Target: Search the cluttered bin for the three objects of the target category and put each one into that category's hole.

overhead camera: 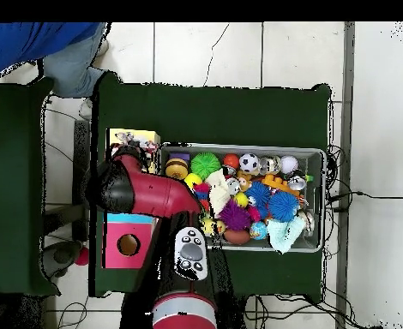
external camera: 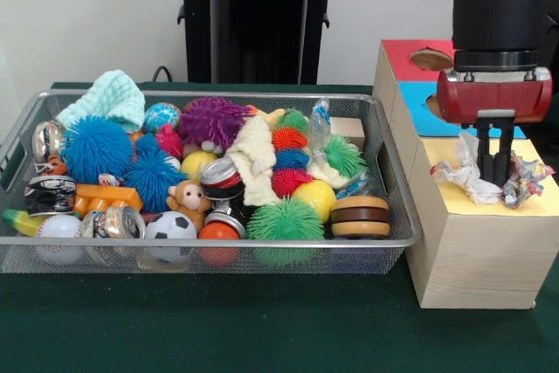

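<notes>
The wire mesh bin point(external camera: 210, 93) sits on the green table, full of mixed toys; it also shows in the overhead view point(overhead camera: 239, 147). My gripper point(external camera: 495, 163) hangs over the yellow-topped end of the pale wood box point(external camera: 472, 259). Its fingers stand close together, shut on a white and multicolour plastic bag point(external camera: 467, 174). The bag's crumpled ends spread over the yellow surround point(external camera: 458, 205) and hide the hole. In the overhead view the bag point(overhead camera: 133, 139) lies on the yellow patch beside my arm.
The box also has a red-surround hole point(external camera: 431, 59) and a blue surround point(external camera: 419, 107) behind my gripper. The bin holds spiky balls point(external camera: 96, 148), cans, a soccer ball point(external camera: 170, 226), a baseball, a cream cloth point(external camera: 255, 159). A person's blue sleeve point(overhead camera: 33, 43) shows at the overhead view's top left.
</notes>
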`<state>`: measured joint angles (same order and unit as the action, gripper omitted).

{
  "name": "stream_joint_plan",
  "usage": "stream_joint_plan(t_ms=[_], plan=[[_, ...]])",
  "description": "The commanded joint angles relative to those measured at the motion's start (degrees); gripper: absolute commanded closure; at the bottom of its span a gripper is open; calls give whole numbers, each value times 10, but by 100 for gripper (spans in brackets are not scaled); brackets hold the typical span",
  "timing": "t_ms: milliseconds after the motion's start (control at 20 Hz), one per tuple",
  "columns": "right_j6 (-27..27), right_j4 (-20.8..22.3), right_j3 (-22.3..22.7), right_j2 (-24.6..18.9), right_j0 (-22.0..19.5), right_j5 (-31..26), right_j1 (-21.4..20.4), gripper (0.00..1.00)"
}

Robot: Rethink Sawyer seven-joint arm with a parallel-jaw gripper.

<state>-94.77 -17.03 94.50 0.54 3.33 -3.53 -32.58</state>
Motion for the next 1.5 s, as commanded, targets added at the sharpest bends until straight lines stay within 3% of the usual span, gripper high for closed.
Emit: stream_joint_plan(t_ms=[50,700,950,1200,1500], plan=[[-77,49,14,-42,-32,56,81,100],[-103,89,3,-53,-44,104,111,100],[-101,77,-5,-36,-30,70,113,100],[-65,82,-30,-4,-8,5,120,100],[-44,108,-48,11,4,13,134,100]])
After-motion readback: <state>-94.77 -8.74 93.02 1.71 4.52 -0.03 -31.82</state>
